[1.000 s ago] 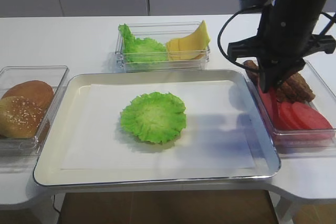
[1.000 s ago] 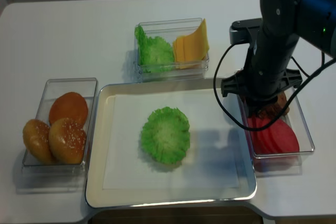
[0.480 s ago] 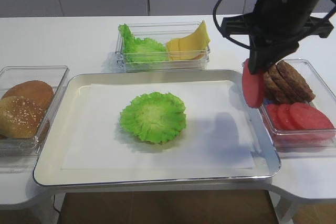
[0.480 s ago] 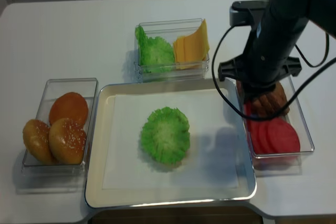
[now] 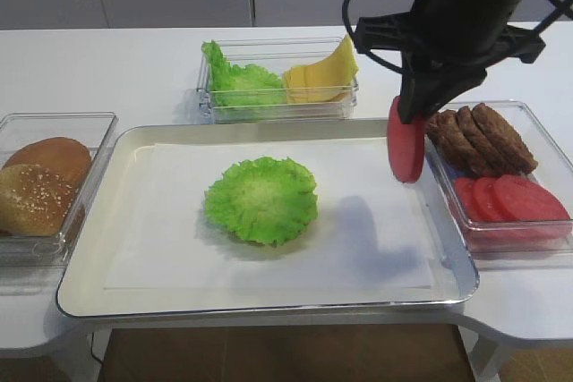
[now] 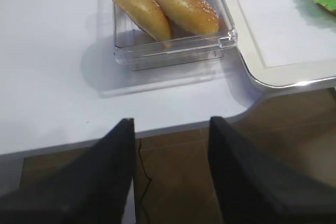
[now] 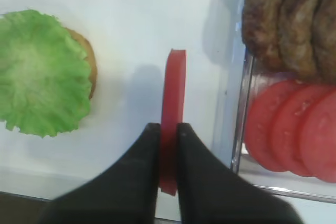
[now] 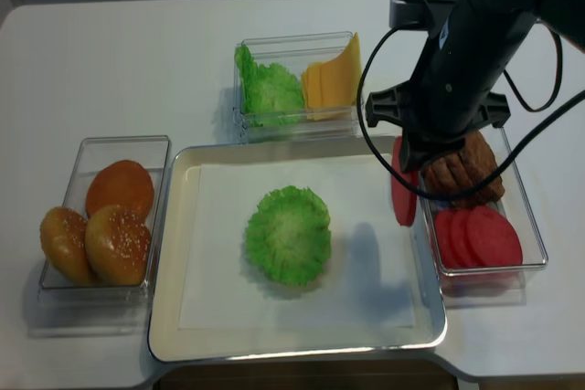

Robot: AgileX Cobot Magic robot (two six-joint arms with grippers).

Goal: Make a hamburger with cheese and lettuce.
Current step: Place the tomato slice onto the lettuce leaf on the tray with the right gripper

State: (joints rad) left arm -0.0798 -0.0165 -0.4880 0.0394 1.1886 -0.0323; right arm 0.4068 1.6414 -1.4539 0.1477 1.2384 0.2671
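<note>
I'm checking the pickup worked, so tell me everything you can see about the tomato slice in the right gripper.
The tomato slice is a smooth, matte red disc, held on edge, hanging vertically. The right gripper is shut on its upper part, one black finger on each face. It hangs in the air over the right edge of the tray, touching nothing else.

You have a metal tray (image 5: 89,248) lined with white paper (image 5: 376,248) at the centre of the white table (image 5: 116,69). On your left, a clear box (image 5: 18,123) holds sesame buns (image 5: 36,196). On your right, another clear box (image 5: 546,131) holds brown patties (image 5: 483,136) at its far end and tomato slices (image 5: 515,199) at its near end.
</note>
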